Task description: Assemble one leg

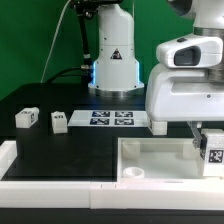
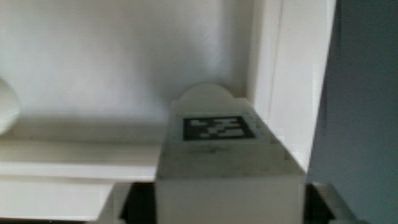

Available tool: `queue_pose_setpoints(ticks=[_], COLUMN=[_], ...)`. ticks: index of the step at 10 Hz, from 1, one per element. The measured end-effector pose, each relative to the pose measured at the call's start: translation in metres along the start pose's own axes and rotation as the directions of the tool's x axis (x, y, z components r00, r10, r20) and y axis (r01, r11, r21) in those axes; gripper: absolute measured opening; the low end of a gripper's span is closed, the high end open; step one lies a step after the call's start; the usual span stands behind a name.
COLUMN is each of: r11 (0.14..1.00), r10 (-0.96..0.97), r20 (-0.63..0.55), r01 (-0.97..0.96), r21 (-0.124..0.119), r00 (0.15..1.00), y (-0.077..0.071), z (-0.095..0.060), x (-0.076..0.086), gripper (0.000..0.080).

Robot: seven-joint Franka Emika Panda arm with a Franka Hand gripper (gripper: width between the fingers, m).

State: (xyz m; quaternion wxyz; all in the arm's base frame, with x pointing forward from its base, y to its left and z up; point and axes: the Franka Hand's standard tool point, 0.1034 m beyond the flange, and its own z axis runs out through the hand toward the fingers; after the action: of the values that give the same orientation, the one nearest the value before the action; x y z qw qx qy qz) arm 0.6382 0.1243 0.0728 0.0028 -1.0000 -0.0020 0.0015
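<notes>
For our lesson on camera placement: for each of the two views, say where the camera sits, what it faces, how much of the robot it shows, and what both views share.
Exterior view: off the arm, level with the table, facing the black table, three loose legs, the marker board and the white tray piece; it shows the arm's body and wrist.
Wrist view: on the wrist, looking down along the held leg at the tray piece; the fingers are not clearly visible.
Shared: the tagged leg over the tray piece.

Black table under green backdrop. Marker board lies flat toward far side, middle of exterior view. Large flat white tray-like piece with round corner socket sits near, at exterior view's right. White rail along table's near edge.
</notes>
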Motion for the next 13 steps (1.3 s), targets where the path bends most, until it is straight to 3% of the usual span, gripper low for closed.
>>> queue_pose_setpoints(ticks=[2,4,5,6,9,10,11,12,13], r11=[0.926,0.771,0.633,0.478,0.298,0.301,0.362,0.456,0.541], r10=[0.377,0.637,0.774,0.878,0.955,0.954,0.932,0.890,0.841], r20=[0.018,0.024,0.026,0.017,0.012,0.013,0.011,0.017,0.030], r01=[-0.377,-0.637,-0.774,-0.878,-0.954,-0.953,-0.932,-0.890,-0.841], r21=[-0.008,-0.020,-0.021,-0.027,-0.027,-0.027,-0.024,-0.020,-0.009], r00=[0.926,0.770,0.633,0.478,0.298,0.300,0.362,0.456,0.540], y=[0.0026,0.0046,0.0032,0.0039,0.0052,0.0052,0.0052,0.0037,0.0049], z=[0.0001,0.0012,0.0017,0.0016,0.0009,0.0009,0.0005,-0.0006,-0.0017], x=[-0.0018,-0.0022,-0.0023,-0.0020,-0.0011,-0.0011,-0.0006,-0.0003,0.0010], gripper=[0.0291,0.0291,0.0291,0.0291,0.0291,0.0291,0.0291,0.0376,0.0376])
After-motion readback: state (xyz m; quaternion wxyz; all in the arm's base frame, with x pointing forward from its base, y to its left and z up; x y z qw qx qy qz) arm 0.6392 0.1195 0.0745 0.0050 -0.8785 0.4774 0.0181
